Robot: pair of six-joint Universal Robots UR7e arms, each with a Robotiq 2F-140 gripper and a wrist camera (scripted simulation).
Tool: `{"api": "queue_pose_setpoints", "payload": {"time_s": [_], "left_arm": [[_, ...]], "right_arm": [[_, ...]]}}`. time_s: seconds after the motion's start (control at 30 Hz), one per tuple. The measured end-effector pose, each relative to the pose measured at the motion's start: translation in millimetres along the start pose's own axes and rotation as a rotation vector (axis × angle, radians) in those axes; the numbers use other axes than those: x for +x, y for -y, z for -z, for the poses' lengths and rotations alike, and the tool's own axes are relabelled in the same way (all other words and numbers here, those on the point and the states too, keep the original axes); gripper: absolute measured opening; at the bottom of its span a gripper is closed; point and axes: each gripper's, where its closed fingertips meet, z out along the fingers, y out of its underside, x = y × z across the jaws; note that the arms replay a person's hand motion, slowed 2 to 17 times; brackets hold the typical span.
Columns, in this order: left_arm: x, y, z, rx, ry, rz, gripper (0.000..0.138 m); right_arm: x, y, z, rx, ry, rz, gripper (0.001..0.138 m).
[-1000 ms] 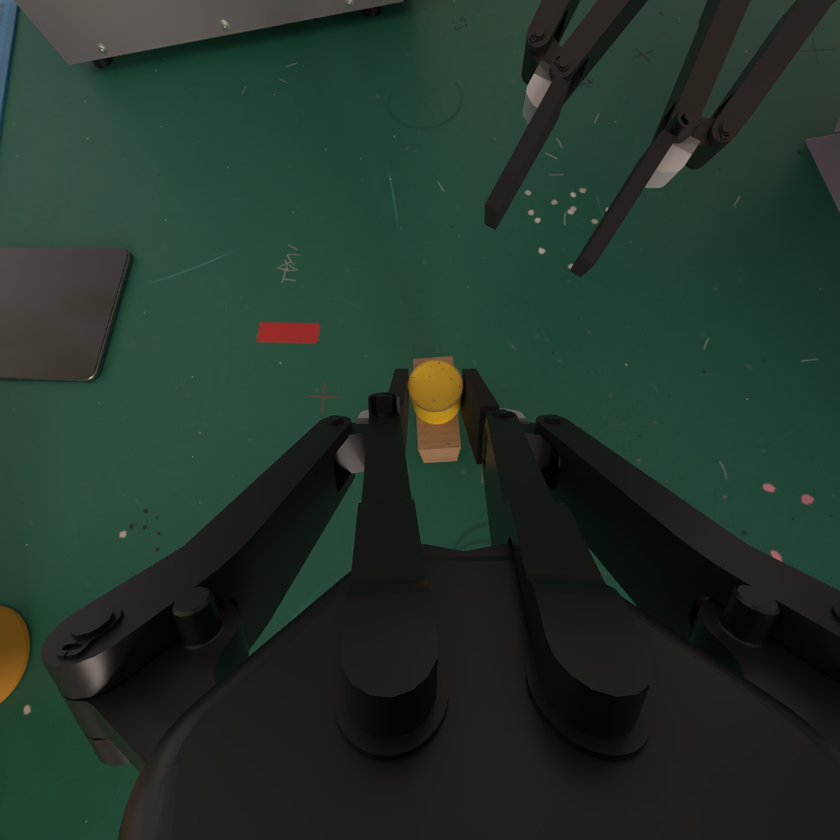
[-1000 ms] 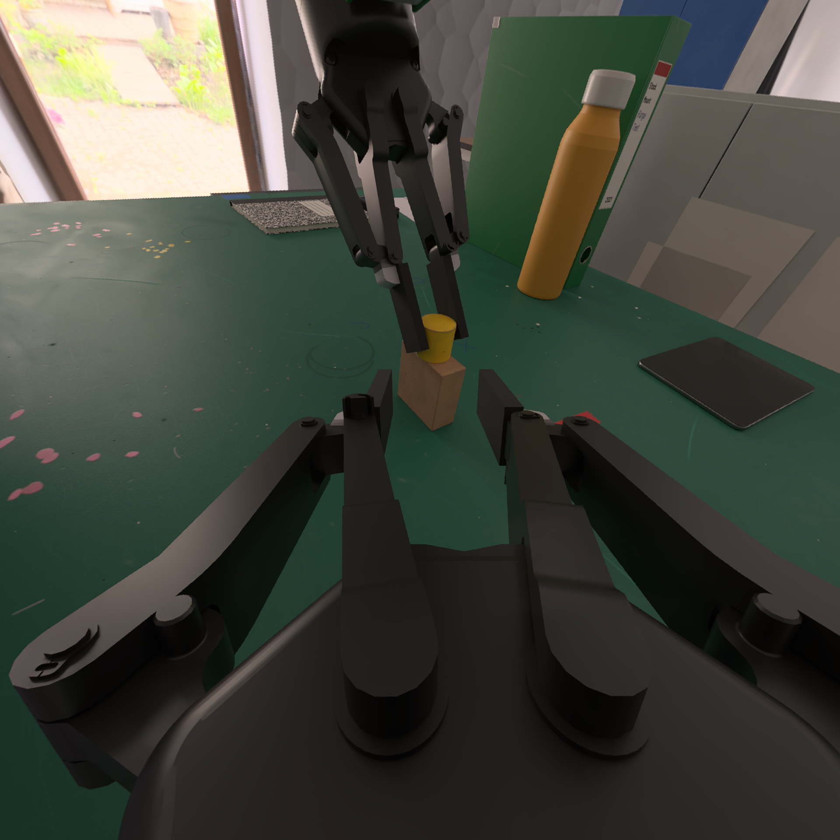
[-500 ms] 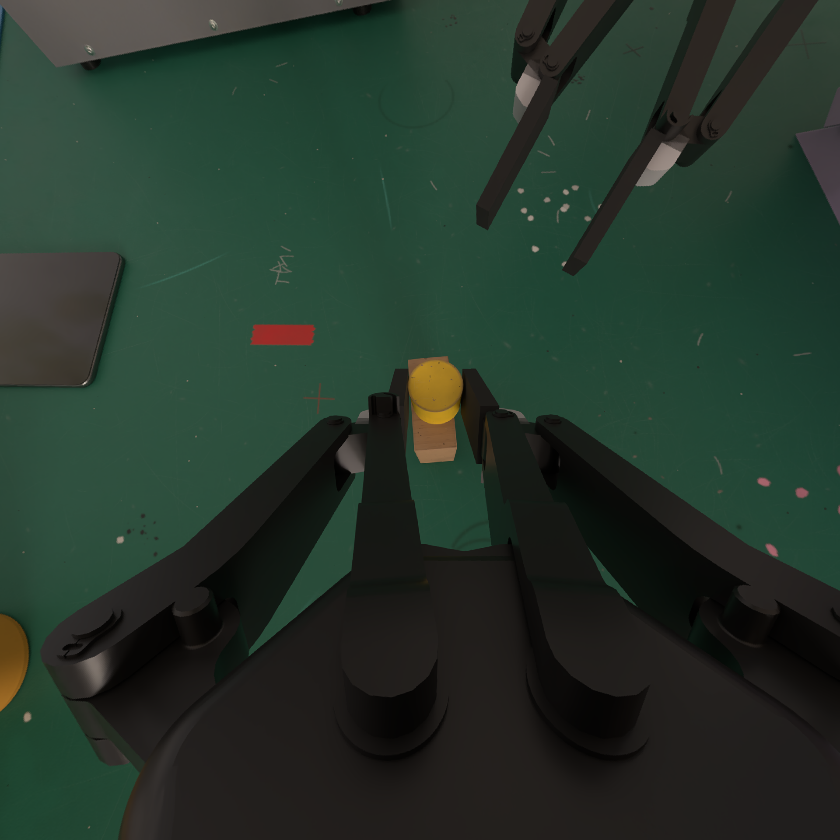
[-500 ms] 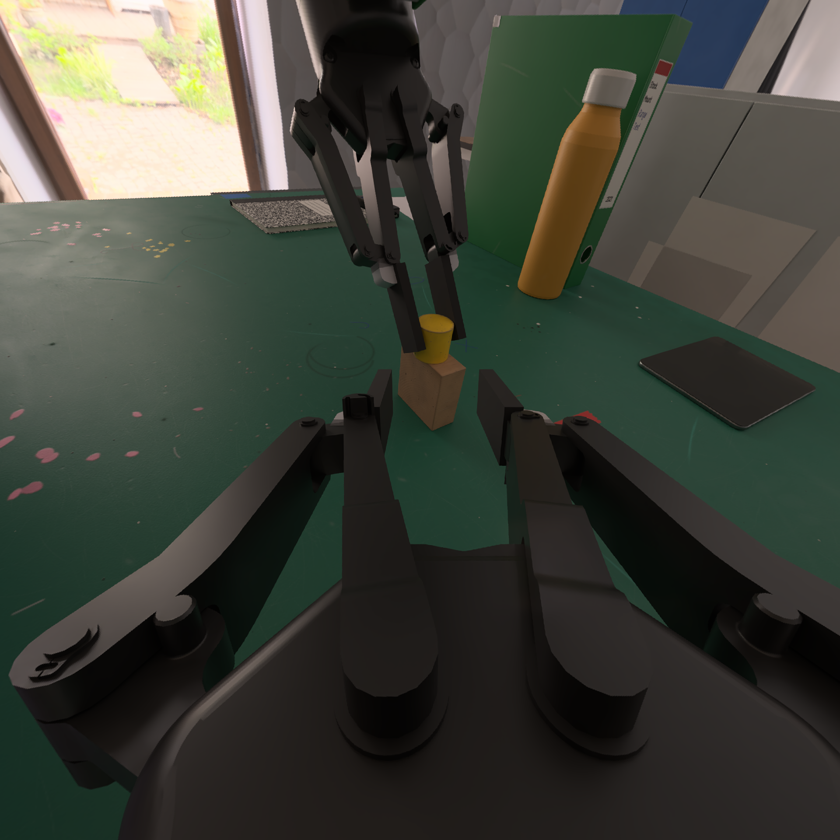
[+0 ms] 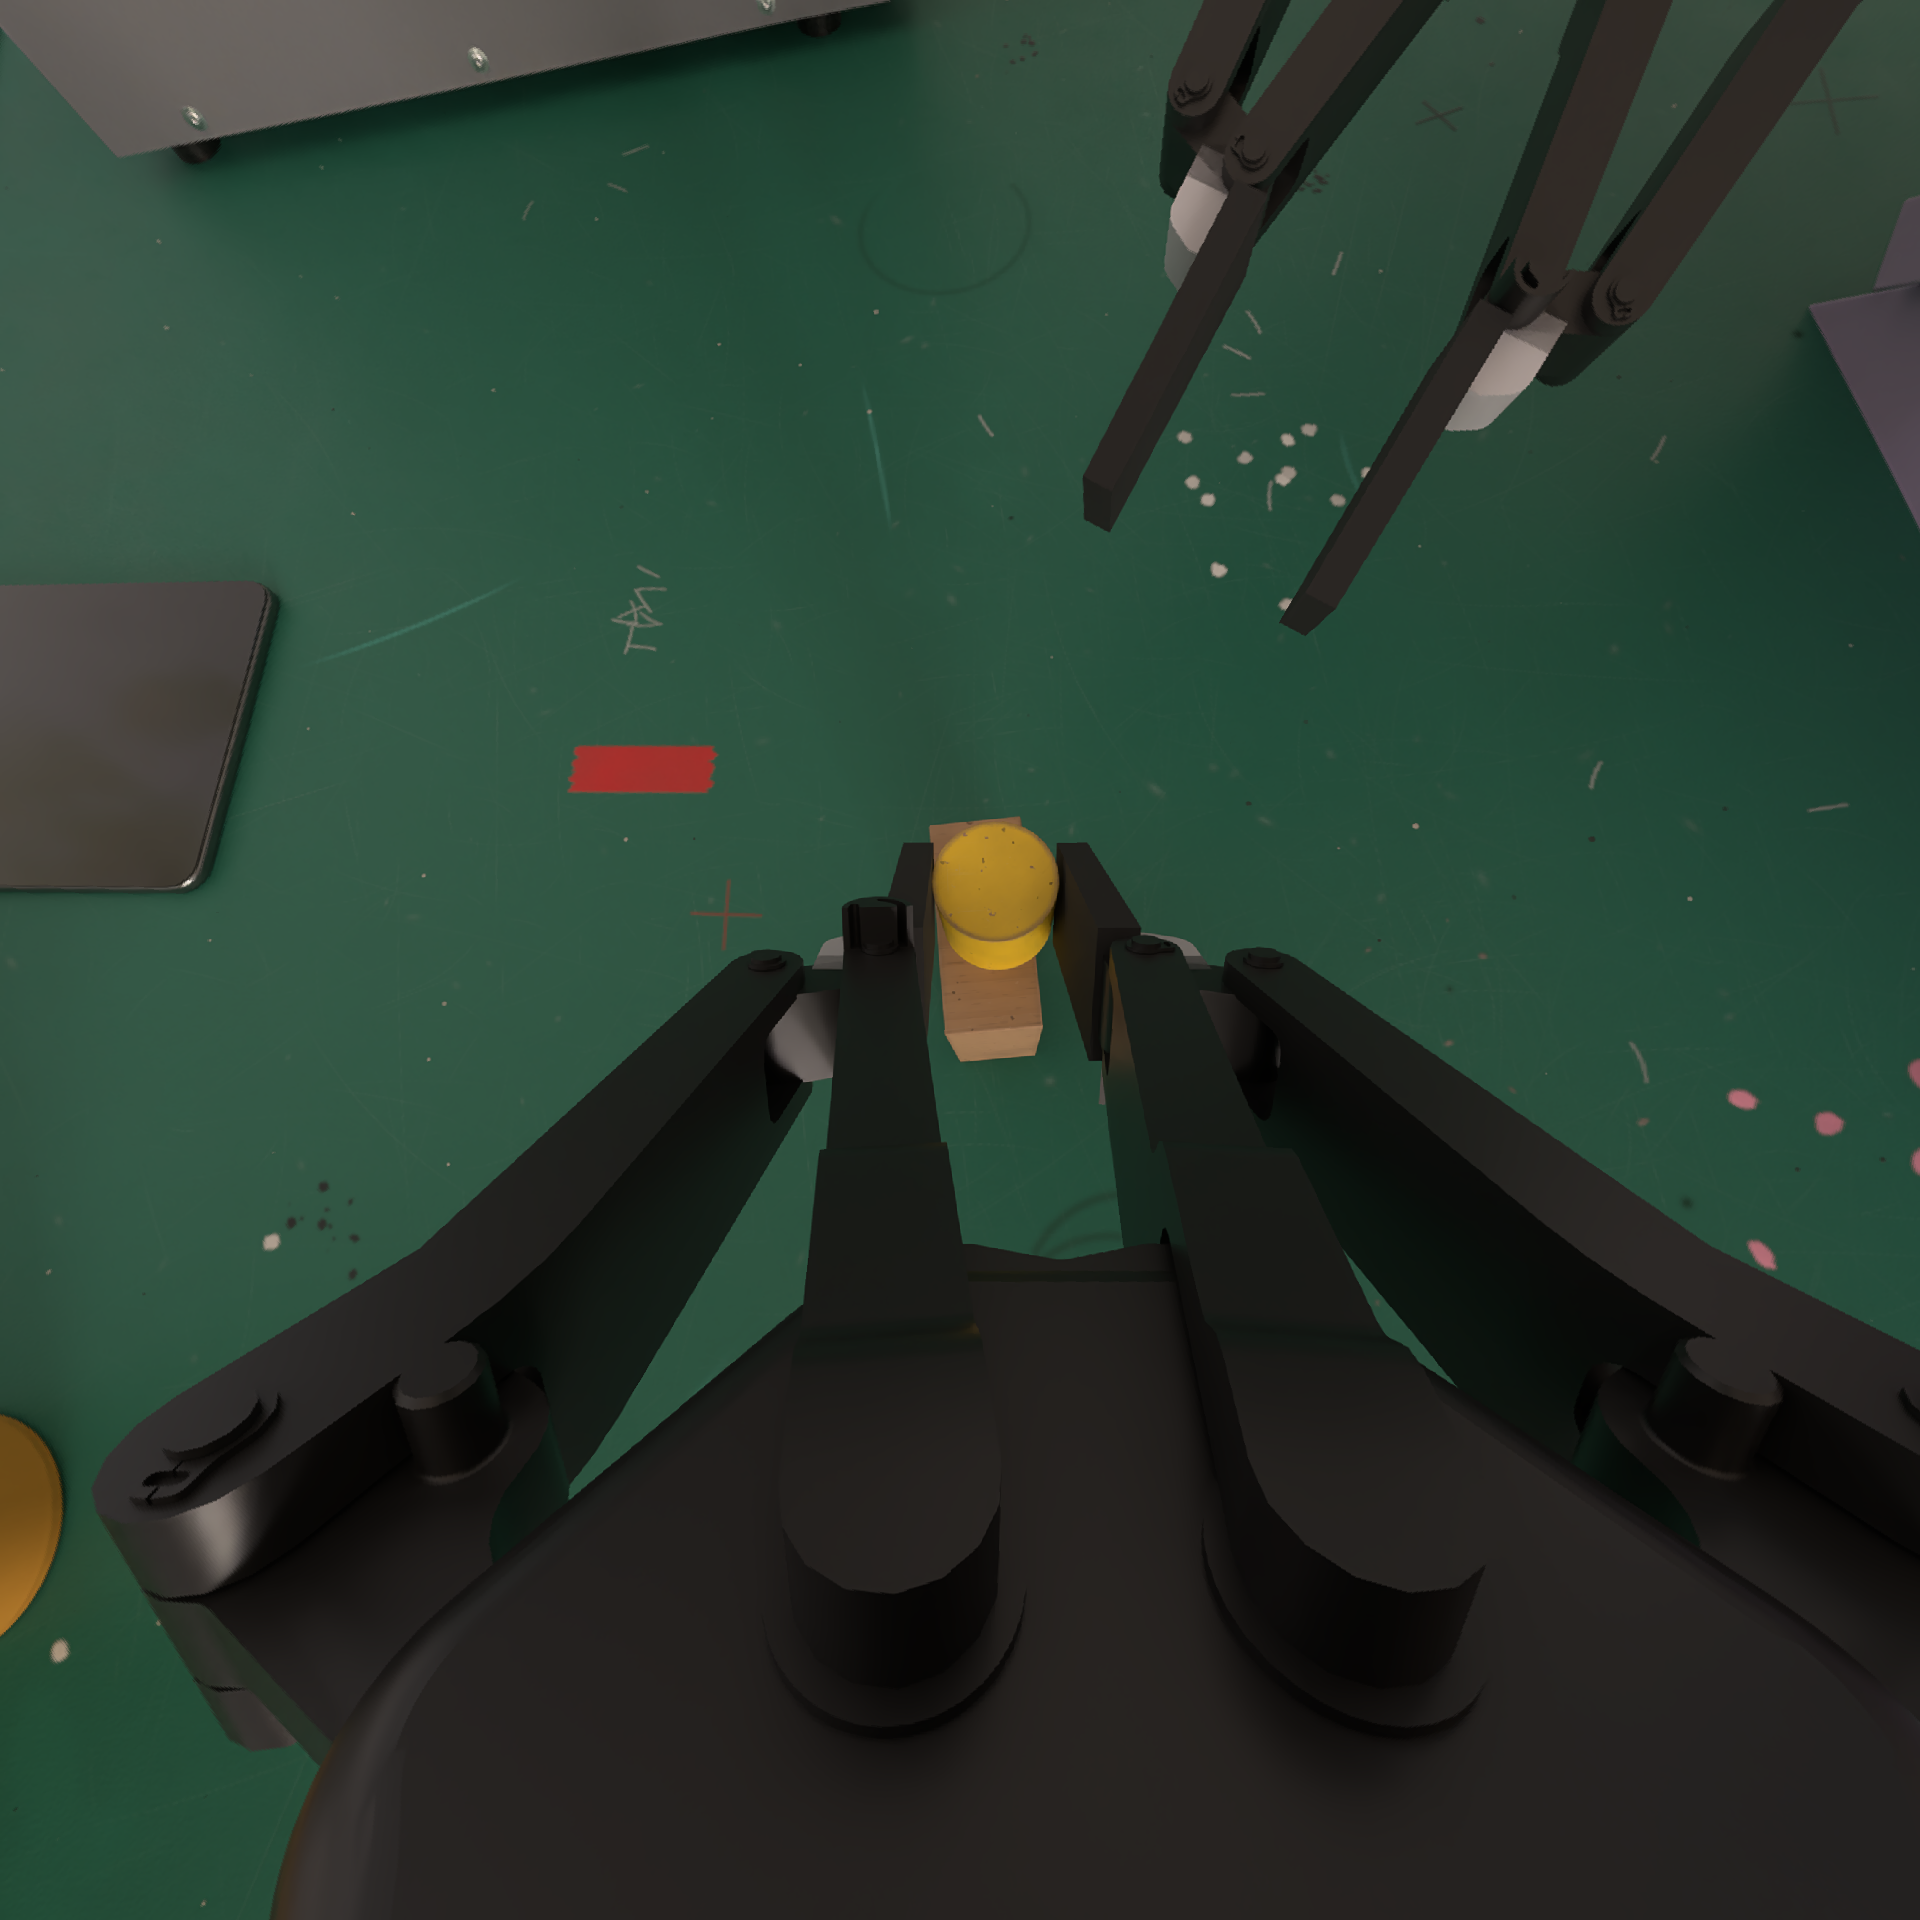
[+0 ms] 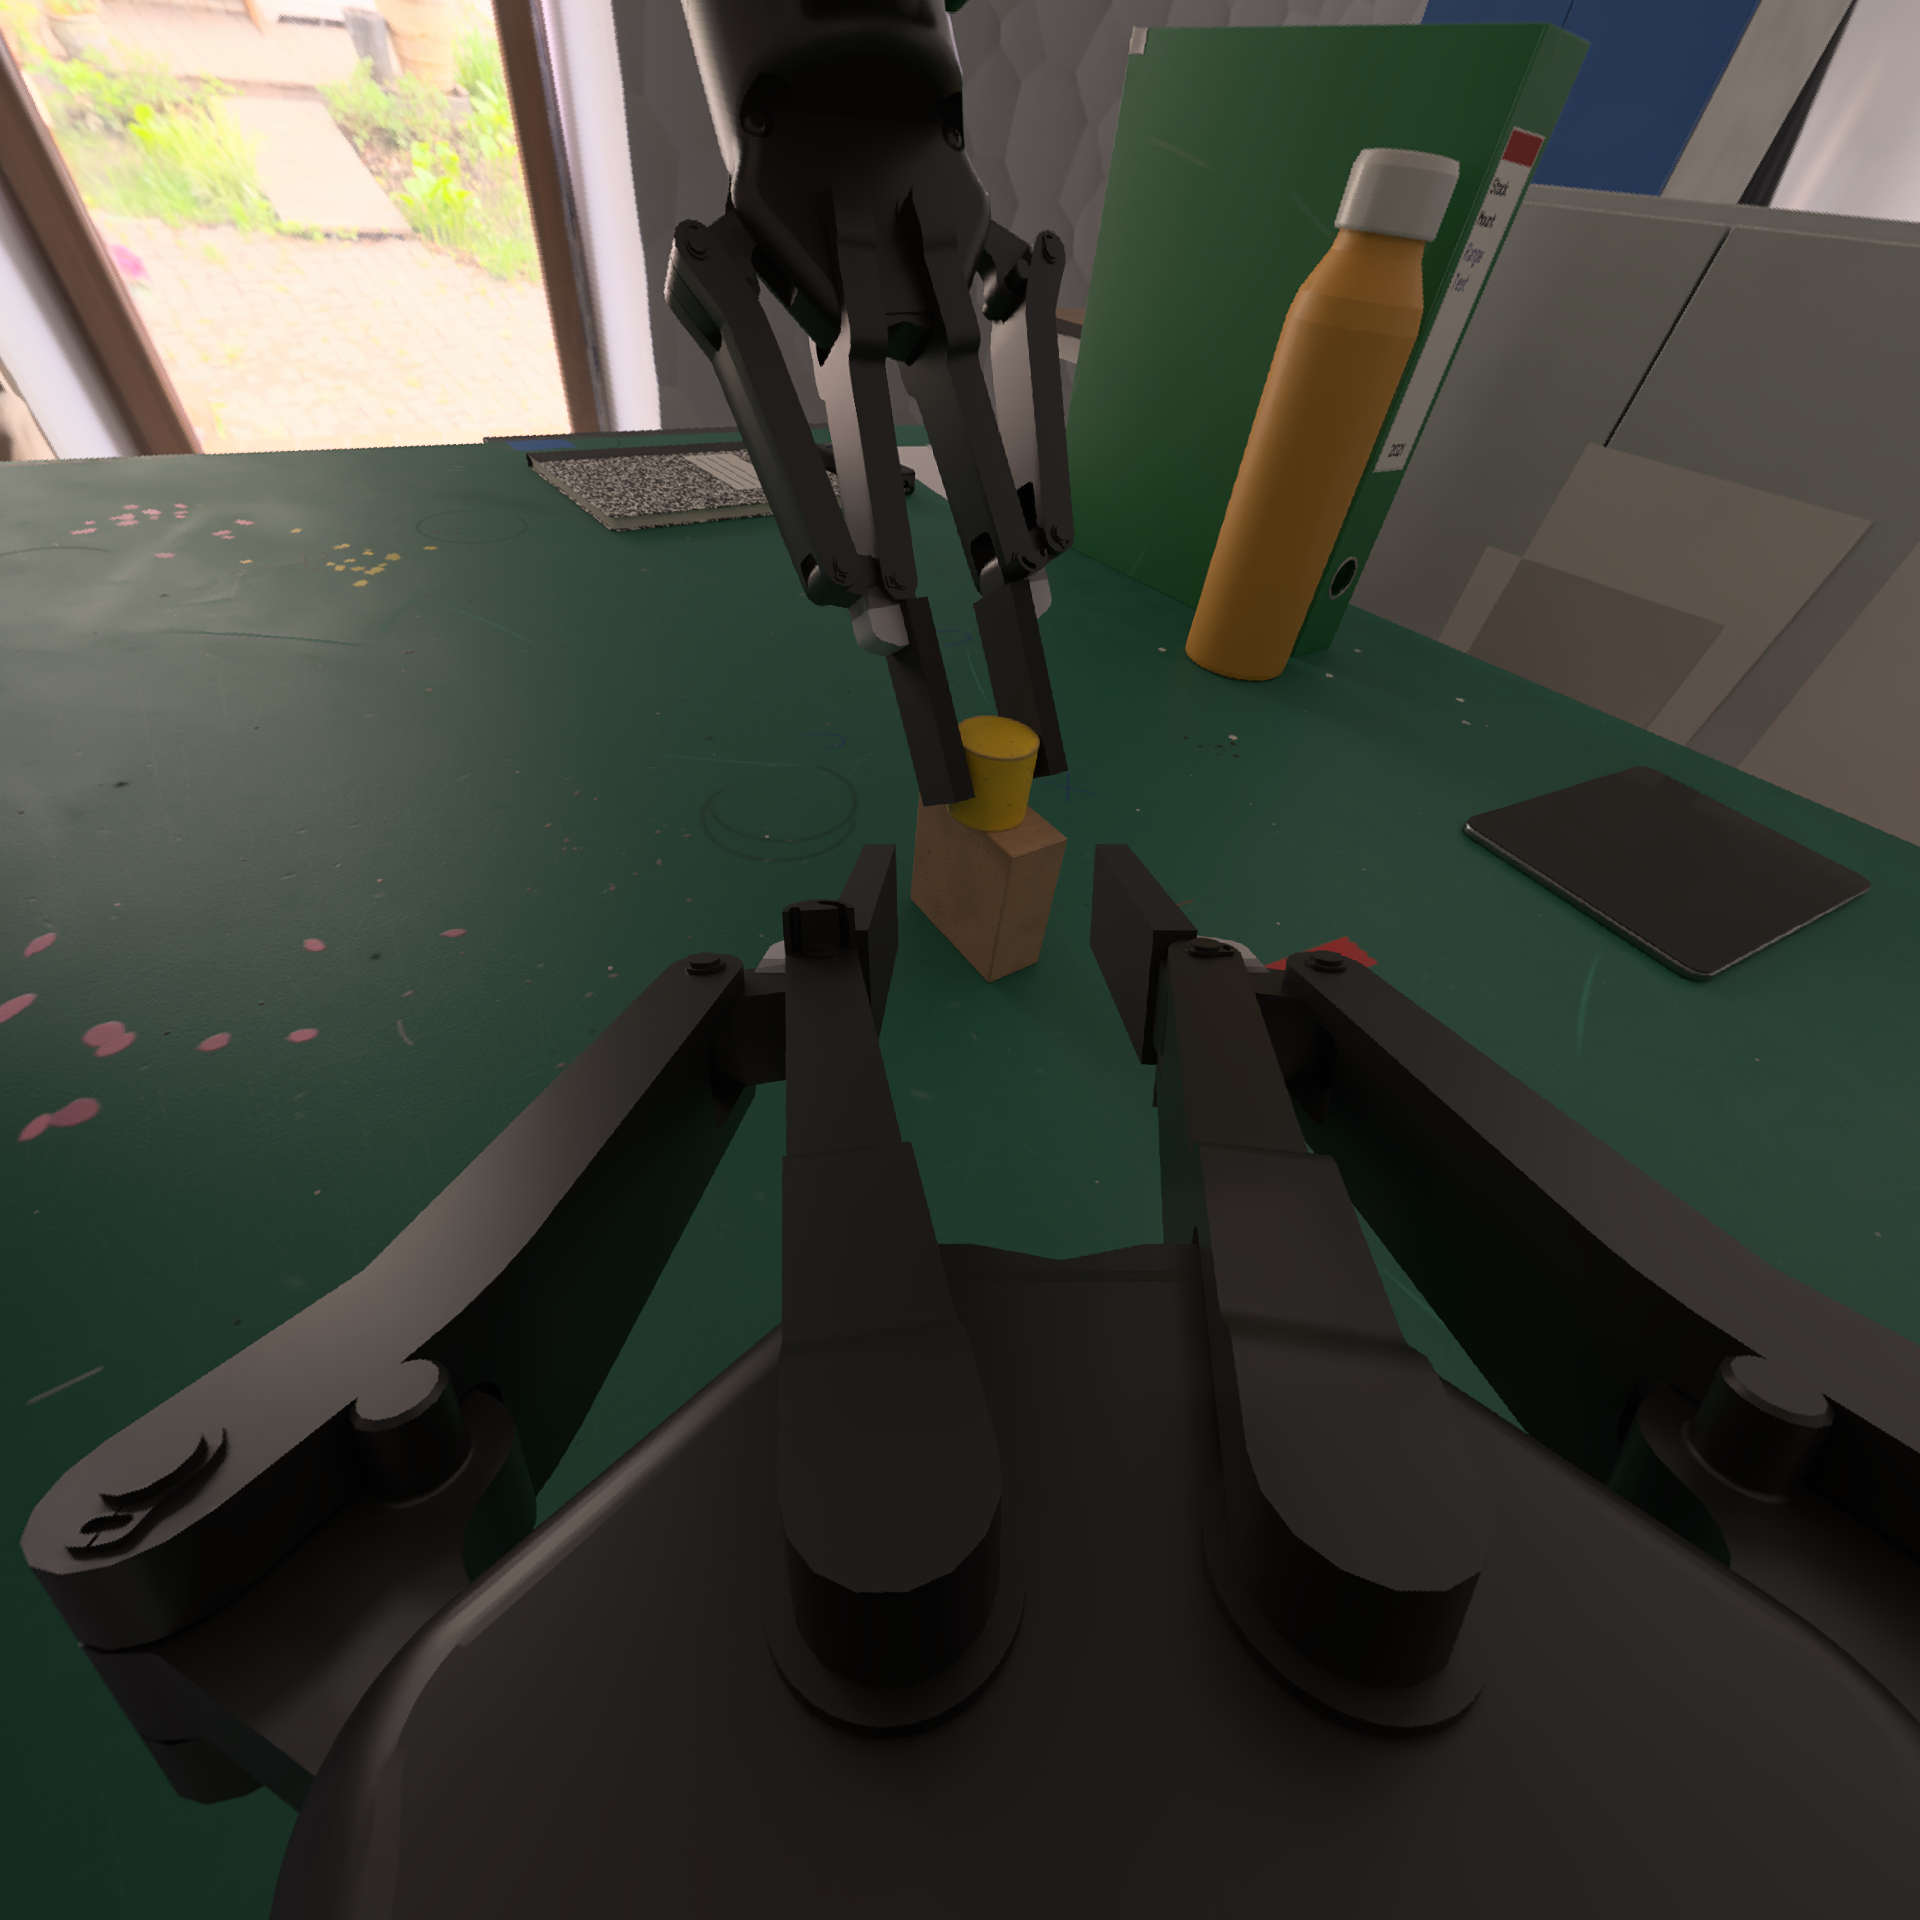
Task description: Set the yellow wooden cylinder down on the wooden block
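Note:
The yellow wooden cylinder (image 5: 995, 888) stands upright between the fingers of my left gripper (image 5: 995, 902), which is shut on it. Its base rests on, or sits just above, the top of the wooden block (image 5: 992, 1013), which stands on the green table. In the right wrist view the cylinder (image 6: 997, 774) sits at the block's (image 6: 987, 899) far top edge, with the left gripper (image 6: 987, 764) coming down from above. My right gripper (image 6: 994, 871) is open and empty, low over the table just in front of the block. It also shows in the left wrist view (image 5: 1200, 566).
An orange bottle (image 6: 1320, 436) stands against a green binder (image 6: 1226, 291) at the back right. A dark flat pad (image 6: 1668, 868) lies to the right, with a red tape strip (image 5: 642, 769) near the block. A speckled notebook (image 6: 665, 483) and a grey box (image 5: 416, 52) lie farther off.
Almost nothing. The table marks drift slightly left in the left wrist view. The left gripper's hold on the cylinder and the right gripper's pose look the same.

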Motion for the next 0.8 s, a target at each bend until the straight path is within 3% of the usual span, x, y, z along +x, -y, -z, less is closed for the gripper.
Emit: {"api": "queue_pose_setpoints", "payload": {"time_s": [0.8], "left_arm": [[-0.3,-1.8,1.5,-0.017,0.001,-0.006,0.031]], "right_arm": [[-0.2,0.5,0.6,0.002,-0.001,0.001,0.051]]}}
